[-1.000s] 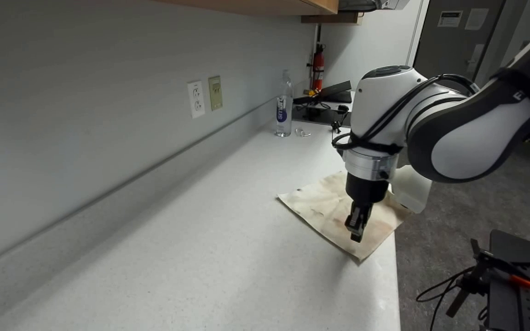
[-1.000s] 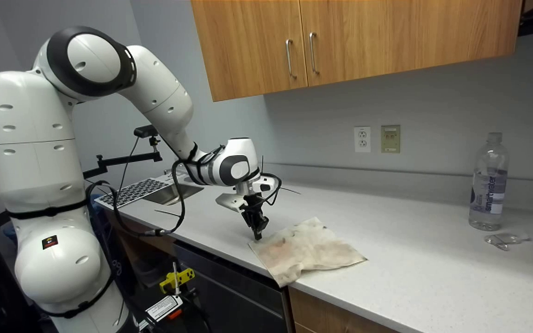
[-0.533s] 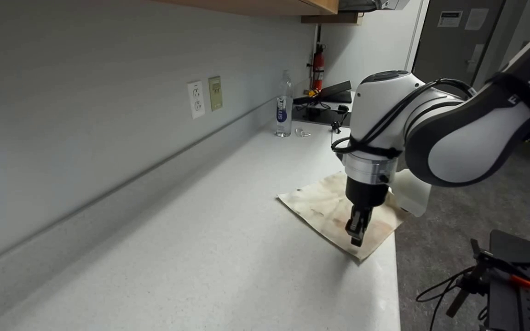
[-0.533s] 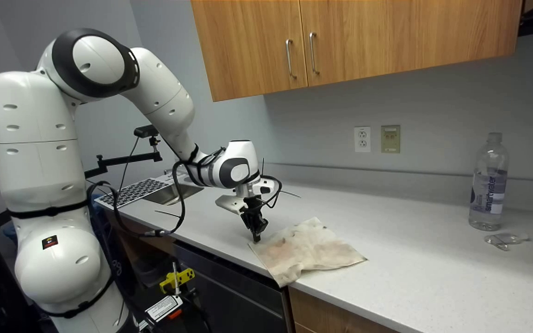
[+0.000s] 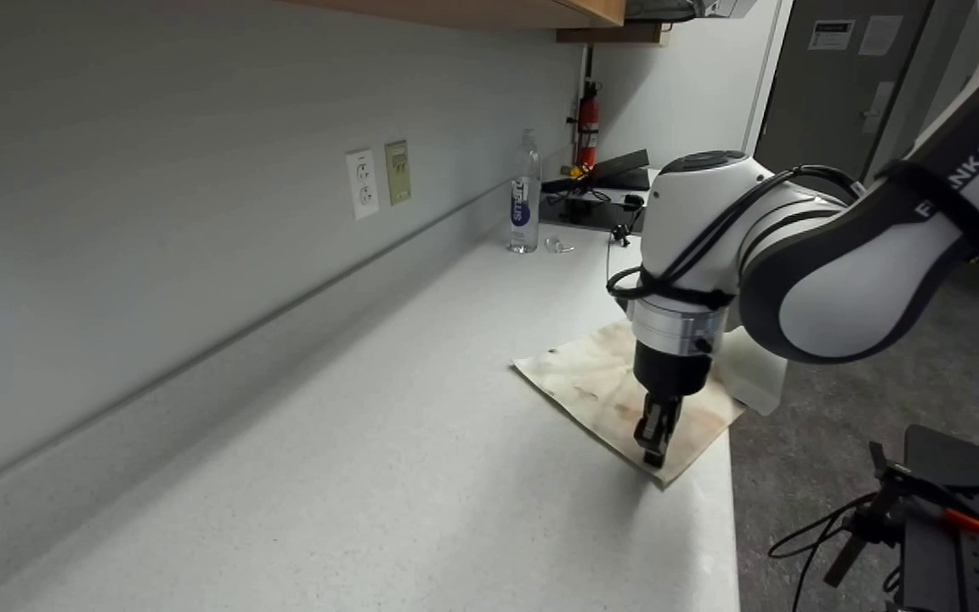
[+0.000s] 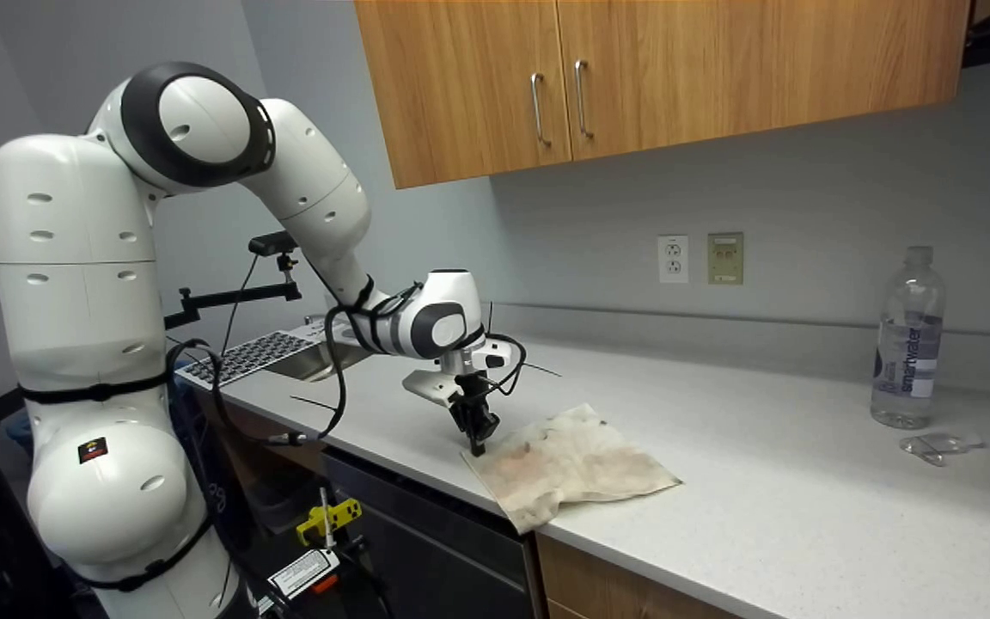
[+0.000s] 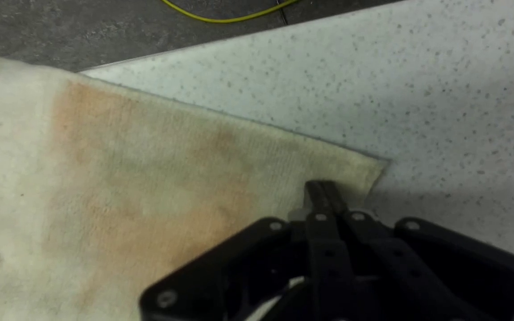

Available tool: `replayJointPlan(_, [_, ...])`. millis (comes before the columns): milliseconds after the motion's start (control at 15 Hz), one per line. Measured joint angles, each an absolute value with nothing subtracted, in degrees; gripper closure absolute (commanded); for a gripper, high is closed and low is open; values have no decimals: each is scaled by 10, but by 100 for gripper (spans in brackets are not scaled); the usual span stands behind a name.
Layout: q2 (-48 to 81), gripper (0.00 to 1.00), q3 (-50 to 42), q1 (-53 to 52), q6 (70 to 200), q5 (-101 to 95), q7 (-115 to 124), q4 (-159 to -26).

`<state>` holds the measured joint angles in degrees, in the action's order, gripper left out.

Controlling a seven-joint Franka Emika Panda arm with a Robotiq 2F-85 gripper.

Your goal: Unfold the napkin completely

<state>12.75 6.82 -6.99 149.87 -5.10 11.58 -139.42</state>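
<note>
One Franka arm [image 6: 314, 189] is arching over the desk [image 6: 761, 499] with two fingers [image 7: 316, 198] pointing down, held together, near a corner of the one napkin [image 7: 150, 196]; whether they are touching it, I cannot tell. Compared with half a second ago, they are sitting lower and nearer that corner, while the napkin is lying unmoved, spread partly over the desk's edge. Farther off, one smartwater bottle [image 6: 907, 361] is standing upright; beyond it, one fire extinguisher [image 5: 588, 127] is showing.

Wrist view close above napkin [image 7: 145, 178]
</note>
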Motion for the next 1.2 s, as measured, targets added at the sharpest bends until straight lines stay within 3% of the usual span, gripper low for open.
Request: replayJointPlan(1200, [260, 100, 86, -89, 1496, -29, 53, -1197])
